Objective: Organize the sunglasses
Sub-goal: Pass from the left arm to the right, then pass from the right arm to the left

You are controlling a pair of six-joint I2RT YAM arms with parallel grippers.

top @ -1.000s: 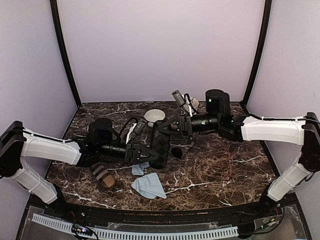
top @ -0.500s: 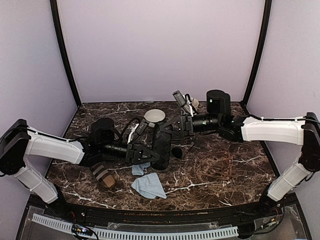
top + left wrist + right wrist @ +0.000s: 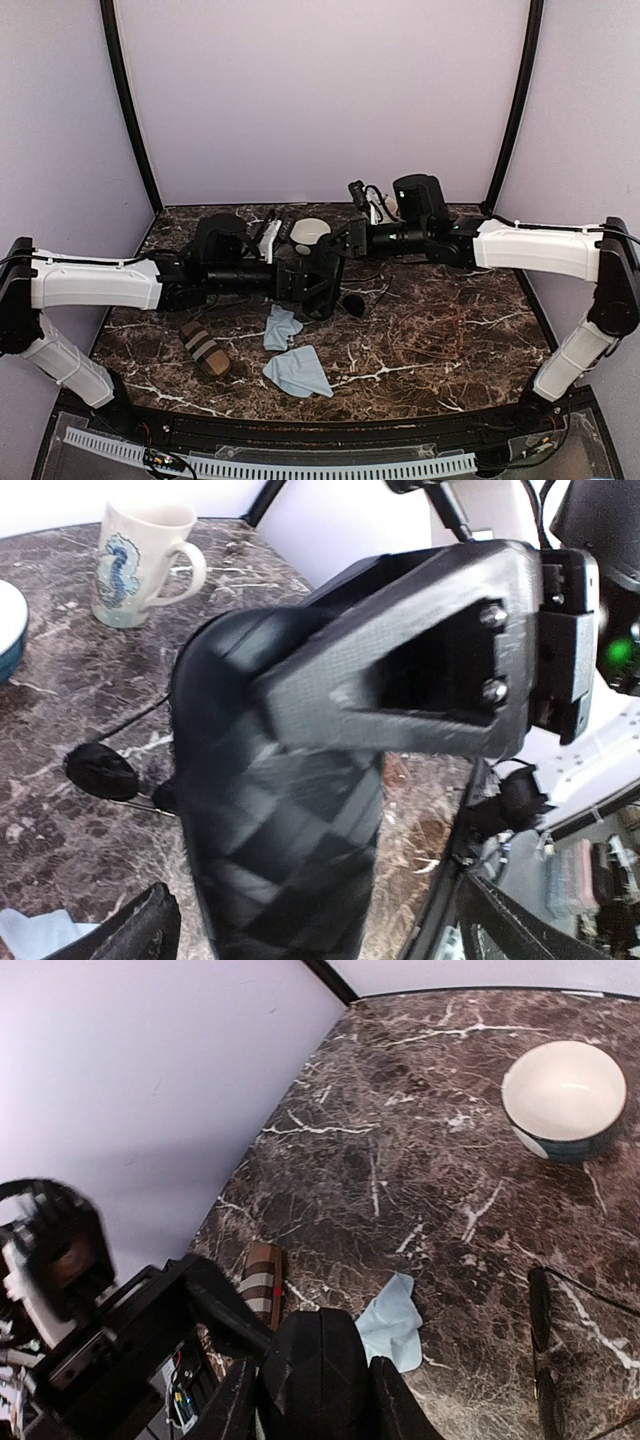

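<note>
Not far along. The sunglasses (image 3: 352,302), small, w/ dark teardrop lenses and thin wire frame, lie loose on the dark marble desk (image 3: 450,330), just right of the black checkered oblong case (image 3: 322,283), not in it.

That case is up off the desk btwn both arms. The right pincer (image 3: 313,1400) is clamped on its far end. The left pincer (image 3: 320,925) straddles the near end, but it's wide open, not gripping. Case looks closed.

Left to do, prob.: open the case, put the glasses in, close it.

Orientation: in the right wrist view the two lenses sit one behind the other, so the lens-to-lens axis seems to run approx. near-to-far. The wire arms trail toward the right side. Folded or not, can't tell.
</note>
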